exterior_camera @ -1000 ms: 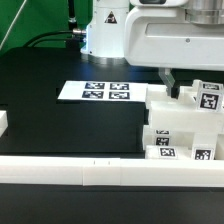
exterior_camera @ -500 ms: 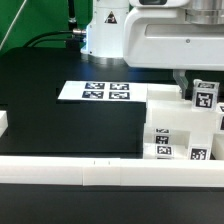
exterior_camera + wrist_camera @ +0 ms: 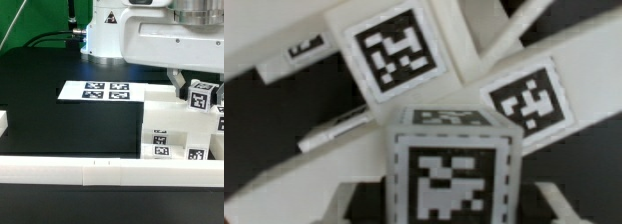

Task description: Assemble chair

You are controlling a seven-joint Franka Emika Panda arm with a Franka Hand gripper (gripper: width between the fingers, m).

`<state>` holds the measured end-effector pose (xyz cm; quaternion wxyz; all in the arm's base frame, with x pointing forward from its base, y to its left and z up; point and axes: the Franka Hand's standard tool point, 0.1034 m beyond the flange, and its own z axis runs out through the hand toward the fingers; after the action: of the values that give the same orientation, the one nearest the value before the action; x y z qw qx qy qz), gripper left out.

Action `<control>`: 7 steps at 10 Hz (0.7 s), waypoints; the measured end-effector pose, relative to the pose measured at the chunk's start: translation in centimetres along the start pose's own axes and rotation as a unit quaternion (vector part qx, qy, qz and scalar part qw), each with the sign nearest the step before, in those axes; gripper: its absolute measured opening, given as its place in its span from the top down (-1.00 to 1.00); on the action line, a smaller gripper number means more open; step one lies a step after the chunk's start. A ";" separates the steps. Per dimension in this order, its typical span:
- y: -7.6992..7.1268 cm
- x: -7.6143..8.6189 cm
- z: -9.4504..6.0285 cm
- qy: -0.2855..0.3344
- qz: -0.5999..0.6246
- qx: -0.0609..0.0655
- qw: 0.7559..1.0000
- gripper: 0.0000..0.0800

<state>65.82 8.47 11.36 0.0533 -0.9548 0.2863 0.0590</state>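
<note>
The cube, a tagged white chair part, sits between the fingers of the gripper, directly below the wrist at the exterior view's right. Jaws are clamped on its sides; its tag faces the wrist camera. It sits just above the other chair parts, contact unclear.

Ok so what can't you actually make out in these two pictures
- Exterior view: the jaws' tips, hidden behind the small white tagged plastic cube.
- Exterior view: the glossy white chair parts, cut off by the right edge.
- Wrist view: the cube is blurred; its grip points are out of frame.
</note>
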 end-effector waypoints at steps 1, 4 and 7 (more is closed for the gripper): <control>-0.1 -0.1 0.0 0.000 0.032 0.000 0.999 0.29; -0.4 -0.5 0.1 0.005 0.187 0.004 0.982 0.29; -0.4 -0.5 0.0 0.005 0.260 0.004 0.966 0.29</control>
<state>65.64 9.11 11.41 0.0390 -0.8475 0.5254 0.0651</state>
